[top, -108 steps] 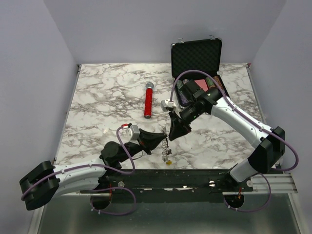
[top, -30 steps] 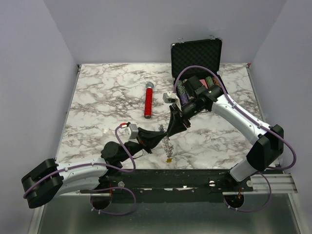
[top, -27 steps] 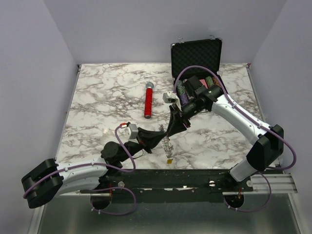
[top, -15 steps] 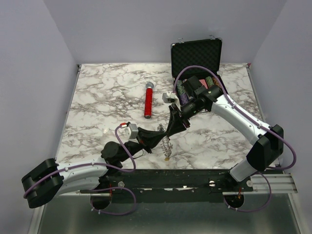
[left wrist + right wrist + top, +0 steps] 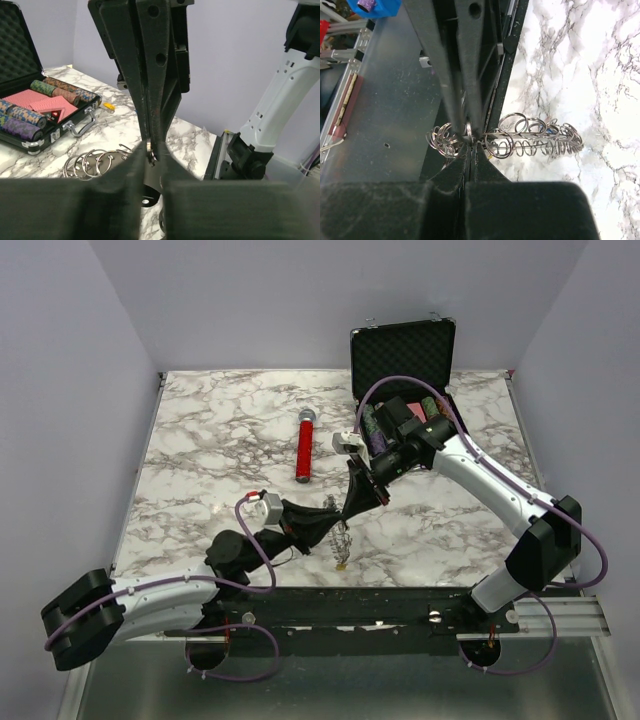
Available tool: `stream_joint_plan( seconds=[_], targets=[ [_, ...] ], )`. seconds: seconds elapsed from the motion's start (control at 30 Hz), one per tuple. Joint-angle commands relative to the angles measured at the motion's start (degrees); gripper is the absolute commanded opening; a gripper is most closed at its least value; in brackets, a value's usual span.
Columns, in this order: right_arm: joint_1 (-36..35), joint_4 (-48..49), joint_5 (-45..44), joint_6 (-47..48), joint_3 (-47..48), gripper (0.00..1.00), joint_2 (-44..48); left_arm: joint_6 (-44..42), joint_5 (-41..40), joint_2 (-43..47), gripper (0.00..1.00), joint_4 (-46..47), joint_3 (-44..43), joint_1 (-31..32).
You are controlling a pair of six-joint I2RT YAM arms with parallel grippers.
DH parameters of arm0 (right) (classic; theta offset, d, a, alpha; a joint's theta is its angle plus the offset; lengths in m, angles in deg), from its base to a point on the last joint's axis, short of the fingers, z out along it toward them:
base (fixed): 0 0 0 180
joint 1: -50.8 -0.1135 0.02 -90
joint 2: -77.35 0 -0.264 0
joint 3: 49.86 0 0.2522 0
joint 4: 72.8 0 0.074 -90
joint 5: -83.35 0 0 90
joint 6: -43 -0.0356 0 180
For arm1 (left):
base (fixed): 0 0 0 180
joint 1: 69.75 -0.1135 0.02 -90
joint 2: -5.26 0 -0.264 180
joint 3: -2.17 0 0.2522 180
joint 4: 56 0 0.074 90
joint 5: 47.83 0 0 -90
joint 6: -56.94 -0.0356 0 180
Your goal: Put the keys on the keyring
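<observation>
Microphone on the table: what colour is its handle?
The microphone handle is red, clearest in the top external view.

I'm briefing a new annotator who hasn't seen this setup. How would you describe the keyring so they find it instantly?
On the marble table, look near the front edge, where the left end effector and right end effector meet tip to tip. Pinched between them is the keyring, a bunch of thin silvery wire loops with a yellow tag, unlike the red-handled microphone farther back.

White tabletop veined grey-brown; red, silver-headed microphone; black case, dimpled foam lining; silvery keyring, yellow tag.
</observation>
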Motion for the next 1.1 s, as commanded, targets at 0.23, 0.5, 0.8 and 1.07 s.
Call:
stream_joint_plan(
  seconds=[0.23,0.5,0.8,1.07],
  targets=[
    [-0.95,-9.52,-5.8,7.52,4.64,0.0,-1.08,-5.0,5.88,19.75,0.66,-34.74,-4.81,-1.64],
    [-5.42,-15.94,-17.31,10.77,10.27,0.0,-4.07,-15.89,9.39,19.42,0.72,-63.67,-18.59,-3.04],
    [-8.5,-21.49,-29.97,10.25,17.65,0.0,-7.32,-22.59,10.71,13.27,0.68,-69.24,-24.32,-3.05],
    [-10.7,-21.49,-33.76,8.93,17.83,0.0,-8.55,-26.27,8.87,8.6,0.55,-62.29,-25.03,-2.7]
  ],
)
